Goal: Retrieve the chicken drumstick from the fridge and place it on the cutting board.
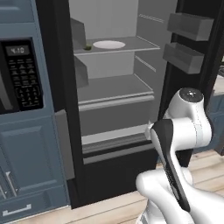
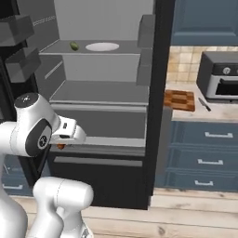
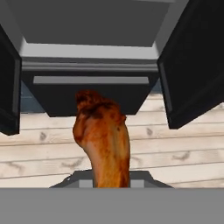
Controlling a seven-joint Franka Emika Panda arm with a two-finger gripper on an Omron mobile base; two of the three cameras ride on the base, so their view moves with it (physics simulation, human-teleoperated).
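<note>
The lumpy golden-brown chicken drumstick [image 3: 103, 138] is clenched in the two-finger gripper [image 3: 111, 183]: in the hand view the meat rises from between the jaws at the bottom of the picture, thick end upward, so the tool is closed on it and carries it clear of any shelf. The drumstick therefore hangs in front of the tall black-fronted fridge with the light grey interior [image 1: 114, 109], low down, at the level of the bottom compartment and above the pale plank floor [image 3: 175, 148]. The grip on the narrow bone end probably keeps the bulky end free, which should make it easier to lay flat on the board. In the right base view a small orange patch of the meat [image 2: 61, 146] shows just under the white hand, confirming the low carrying height. That view also shows the checkered wooden cutting board [image 2: 179, 99] on the counter to the right of the fridge, well apart from the gripper, with a small dark-handled knife [image 2: 203, 104] beside it and a grey toaster oven [image 2: 219, 76] behind. The left base view instead shows the black microwave panel [image 1: 22, 74] set in blue-grey cabinets, and the white oval plate [image 1: 109, 44] with a small green item [image 1: 88, 47] on the upper shelf. Judged from this layout, the retrieval is done and the transfer to the board remains.
</note>
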